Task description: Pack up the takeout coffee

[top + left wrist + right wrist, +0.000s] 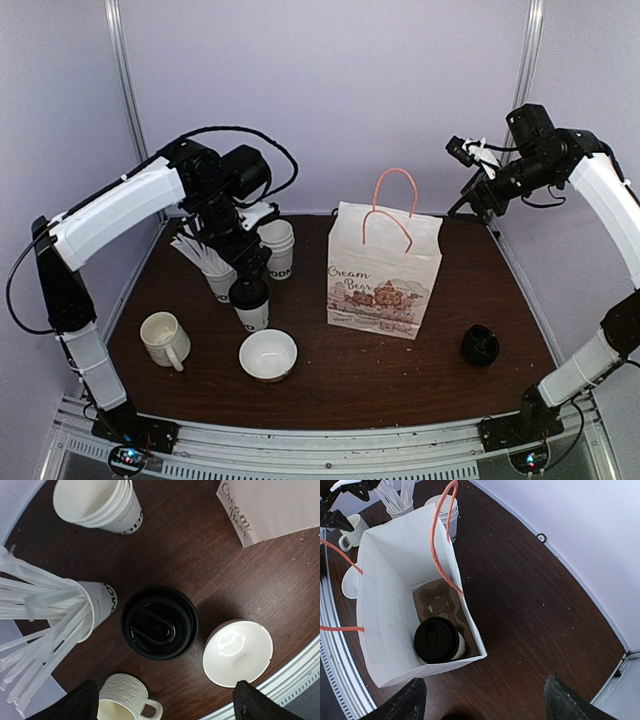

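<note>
1. The left hand (170, 704) hangs open directly over a lidded cup (159, 622) that stands on the desk (215, 570). Its fingers are spread wider than the lid and touch nothing.
2. The right hand (485, 700) is open and empty, off to the right of the bag (385, 610). Inside the bag, a second lidded cup (436, 640) sits in a carrier (437, 600).
3. Near the first cup are a mug (125, 700), a bowl (238, 652), a cup stack (100, 505) and a stirrer cup (97, 605).
4. The desk is dark brown wood and the walls (330, 90) are pale lilac.

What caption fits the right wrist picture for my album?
One lidded coffee cup sits in the cardboard carrier inside the open paper bag, with another slot free.
</note>
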Controlling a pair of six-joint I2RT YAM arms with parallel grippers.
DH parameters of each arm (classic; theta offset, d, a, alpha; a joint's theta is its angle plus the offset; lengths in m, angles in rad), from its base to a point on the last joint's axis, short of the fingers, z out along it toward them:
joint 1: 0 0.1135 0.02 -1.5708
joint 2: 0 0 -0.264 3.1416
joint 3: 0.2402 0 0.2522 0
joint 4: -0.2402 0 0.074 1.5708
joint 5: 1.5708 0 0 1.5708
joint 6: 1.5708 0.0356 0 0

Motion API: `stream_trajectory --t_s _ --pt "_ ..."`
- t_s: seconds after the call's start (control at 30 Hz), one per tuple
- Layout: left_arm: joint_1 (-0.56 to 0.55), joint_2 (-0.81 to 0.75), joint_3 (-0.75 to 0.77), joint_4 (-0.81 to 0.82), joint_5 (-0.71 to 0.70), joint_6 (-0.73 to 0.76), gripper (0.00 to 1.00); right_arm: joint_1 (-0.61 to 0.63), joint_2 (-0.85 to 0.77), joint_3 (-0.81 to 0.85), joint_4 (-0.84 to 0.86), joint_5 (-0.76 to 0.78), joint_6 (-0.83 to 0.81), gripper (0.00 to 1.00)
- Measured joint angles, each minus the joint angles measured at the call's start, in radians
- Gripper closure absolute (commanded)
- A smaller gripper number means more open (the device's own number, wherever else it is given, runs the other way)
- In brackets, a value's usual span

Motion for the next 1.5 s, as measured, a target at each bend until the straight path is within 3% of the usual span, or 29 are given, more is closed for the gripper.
stream_trajectory --t_s 0.37,1.0,1.5 --pt "0.026 0.096 -0.002 -0.04 0.026 -0.058 0.02 0.0 0.0 -0.034 0.01 -0.054 0.001 0.15" --pt "0.072 0.173 -0.08 0.049 0.039 -0.045 0.03 0.0 0.005 -0.034 0.01 -0.071 -0.003 0.16" --pt "0.094 0.174 -0.126 0.096 0.071 -0.03 0.17 0.0 0.025 -0.034 0.009 -0.071 -0.003 0.16"
